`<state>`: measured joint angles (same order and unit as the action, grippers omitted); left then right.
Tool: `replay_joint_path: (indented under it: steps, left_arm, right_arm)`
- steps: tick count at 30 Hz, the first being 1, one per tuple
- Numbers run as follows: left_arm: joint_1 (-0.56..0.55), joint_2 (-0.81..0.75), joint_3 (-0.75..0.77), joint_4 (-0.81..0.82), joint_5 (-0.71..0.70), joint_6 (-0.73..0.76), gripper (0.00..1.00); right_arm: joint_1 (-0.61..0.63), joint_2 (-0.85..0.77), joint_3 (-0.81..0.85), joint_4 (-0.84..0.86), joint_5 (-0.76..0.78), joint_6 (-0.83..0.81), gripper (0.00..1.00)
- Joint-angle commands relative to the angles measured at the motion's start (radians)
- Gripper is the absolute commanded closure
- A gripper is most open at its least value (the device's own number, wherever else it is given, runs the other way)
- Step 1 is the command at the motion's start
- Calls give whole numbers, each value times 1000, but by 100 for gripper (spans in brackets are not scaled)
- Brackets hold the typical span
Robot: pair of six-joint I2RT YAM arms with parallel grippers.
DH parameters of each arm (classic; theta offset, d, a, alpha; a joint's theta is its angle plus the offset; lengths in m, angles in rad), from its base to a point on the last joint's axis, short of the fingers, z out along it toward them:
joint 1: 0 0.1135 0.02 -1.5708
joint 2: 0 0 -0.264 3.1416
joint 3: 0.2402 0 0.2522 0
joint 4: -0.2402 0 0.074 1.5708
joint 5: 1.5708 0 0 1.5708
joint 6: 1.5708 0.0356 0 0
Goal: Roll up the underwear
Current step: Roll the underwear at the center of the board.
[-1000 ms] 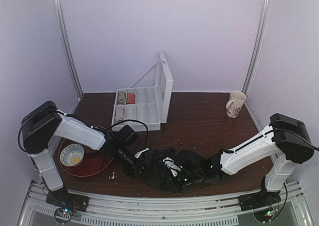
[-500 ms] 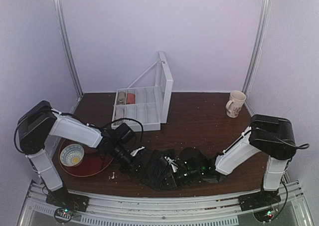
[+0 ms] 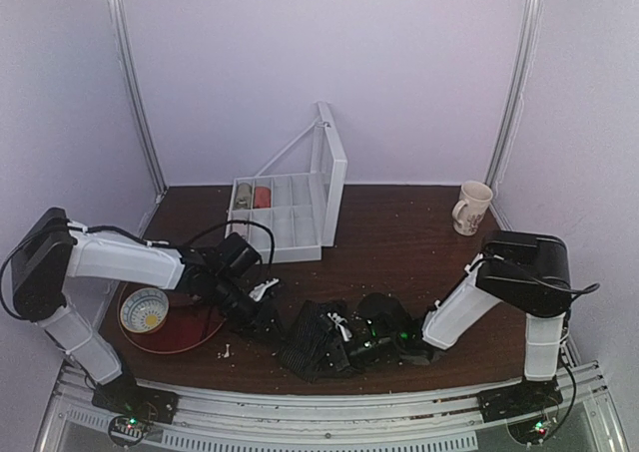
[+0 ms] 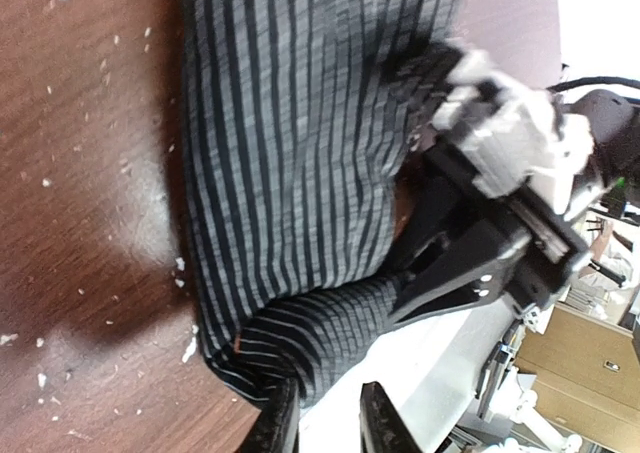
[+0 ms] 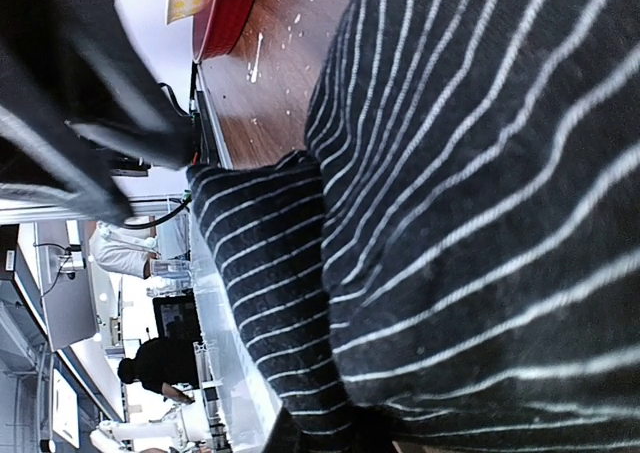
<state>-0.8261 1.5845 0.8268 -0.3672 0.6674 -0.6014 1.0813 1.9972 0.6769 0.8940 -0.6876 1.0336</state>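
Here the underwear (image 3: 312, 342), soft black pinstriped fabric bunched into a thick fold, is seen by the table's (image 3: 419, 242) near edge. It is pinched by the closed right gripper (image 3: 344, 334). The left gripper (image 4: 325, 428) is held partly open and empty just beside it.

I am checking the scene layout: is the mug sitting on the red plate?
No, the mug stands on the table at the far right, while the red plate at the near left carries a bowl.
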Motion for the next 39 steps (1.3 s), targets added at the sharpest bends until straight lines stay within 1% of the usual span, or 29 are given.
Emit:
replay_joint_path:
  steps: [1, 4, 7, 10, 12, 16, 20, 22, 29, 33, 37, 39]
  left_arm:
    - [5, -54, -6, 18, -33, 26, 72]
    - [3, -62, -20, 52, -7, 31, 78]
    - [-2, -53, -23, 70, 16, 41, 85]
    - [-18, -33, -26, 73, 25, 60, 89]
    - [-25, -20, -36, 81, 34, 62, 93]
    - [-30, -12, -65, 109, 42, 56, 96]
    - [-36, -6, -71, 110, 39, 62, 97]
    - [-40, 9, -68, 98, 14, 65, 97]
    - [-41, 109, -50, 35, -74, 50, 95]
    - [-41, 160, -46, 29, -81, 30, 95]
    - [-41, 188, -42, 22, -84, 18, 95]
    - [-41, 198, -36, 11, -87, 17, 95]
  right_arm:
    - [-6, 45, 22, -259, 3, 21, 100]
    - [-12, 30, 71, -376, 2, -25, 100]
    - [-25, 25, 106, -441, -11, -39, 100]
    - [-33, 23, 136, -494, -19, -53, 100]
    - [-37, 20, 150, -524, -21, -63, 100]
    - [-44, 21, 163, -544, -25, -68, 100]
    - [-46, 21, 172, -567, -26, -76, 100]
    - [-45, 16, 178, -578, -25, -84, 100]
    - [-46, 2, 196, -621, -14, -106, 100]
    - [-46, -9, 209, -668, -2, -138, 98]
    - [-44, -15, 215, -684, 2, -154, 93]
    - [-42, -26, 220, -699, 14, -176, 85]
